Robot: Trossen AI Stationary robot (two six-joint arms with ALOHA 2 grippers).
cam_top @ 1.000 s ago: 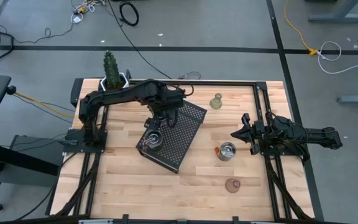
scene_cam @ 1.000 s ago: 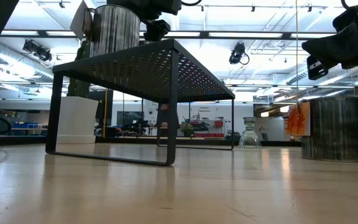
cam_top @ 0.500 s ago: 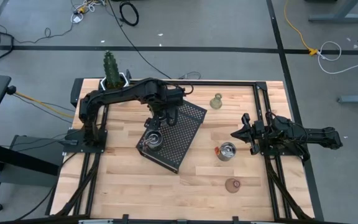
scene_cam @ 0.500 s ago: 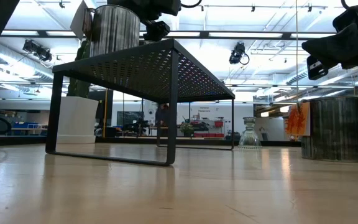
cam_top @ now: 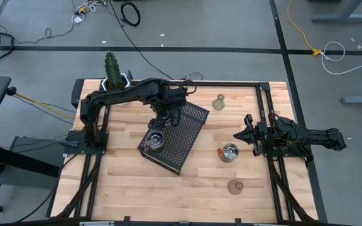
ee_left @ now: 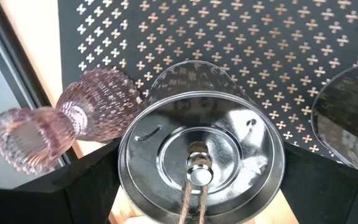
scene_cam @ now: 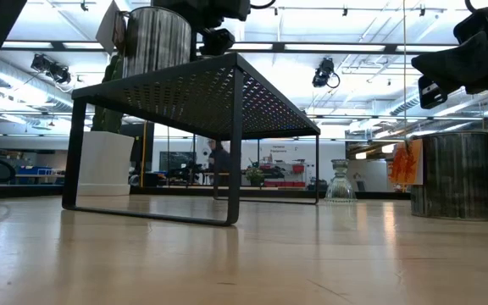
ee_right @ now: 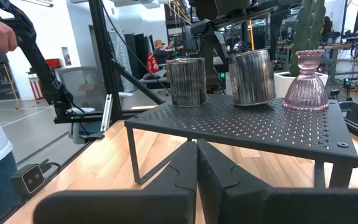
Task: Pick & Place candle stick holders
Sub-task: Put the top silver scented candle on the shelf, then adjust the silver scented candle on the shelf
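The wooden table (cam_top: 124, 182) had a black tray (cam_top: 184, 141) standing on it like a little shelf, with holes all over its top. Three candle holders sat on that top: a silver holder (ee_left: 201, 165), a pink glass holder (ee_left: 73, 118) just beside it near the tray's edge, and the other silver holder (ee_left: 353, 118) on its far side. The silver holder had a bit of string and a small metal piece inside it. The left gripper (cam_top: 163, 120) hung right over this holder, but I could not tell if it was open or shut. If it bumped sideways, it might push the pink glass holder off the edge, and glass could break. The silver one looked smooth, so it might slip. The right gripper (ee_right: 196, 163) waited at the table's right side, pinched closed with nothing in it. Three holders stood on the bare wood: an olive holder (cam_top: 218, 102), a loose silver holder (cam_top: 229, 152) and a brownish holder (cam_top: 235, 186).
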